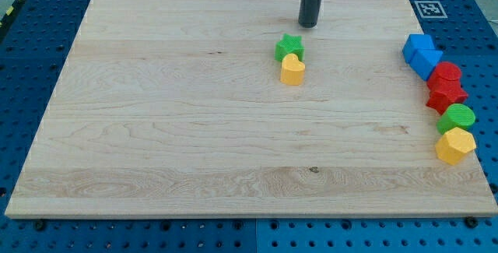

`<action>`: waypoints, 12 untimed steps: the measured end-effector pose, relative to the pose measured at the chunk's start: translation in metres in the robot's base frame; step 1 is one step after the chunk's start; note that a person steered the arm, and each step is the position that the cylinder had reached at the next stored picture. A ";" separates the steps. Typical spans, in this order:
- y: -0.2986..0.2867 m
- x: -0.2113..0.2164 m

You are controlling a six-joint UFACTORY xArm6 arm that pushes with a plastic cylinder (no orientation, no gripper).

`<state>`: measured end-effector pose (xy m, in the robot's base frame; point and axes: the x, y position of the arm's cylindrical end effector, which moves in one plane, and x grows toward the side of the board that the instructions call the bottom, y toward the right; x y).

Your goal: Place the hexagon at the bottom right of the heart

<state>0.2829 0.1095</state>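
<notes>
My tip rests near the worktop's top edge, holding nothing. The yellow hexagon sits at the right edge, well apart from the yellow heart.

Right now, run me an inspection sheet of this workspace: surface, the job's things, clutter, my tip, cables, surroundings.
Surface: wooden board, flat, on a blue pegboard.
Job's things: yellow heart near the board's top middle, touching a green star just above it; yellow hexagon far off at the view's right edge, low down.
Clutter: along the view's right edge, blue blocks, a red cylinder, a red star and a green cylinder, packed in a column above the hexagon.
Tip: my tip sits above and right of the green star, apart from it.
Cables: nothing seen.
Surroundings: a printed marker tag at the board's top right corner.
</notes>
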 end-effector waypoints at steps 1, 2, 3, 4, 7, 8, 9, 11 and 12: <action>0.003 -0.002; 0.003 -0.002; 0.014 -0.007; 0.062 -0.018; 0.223 -0.004; 0.236 0.015; 0.236 0.022; 0.236 0.093; 0.236 0.125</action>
<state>0.4082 0.3456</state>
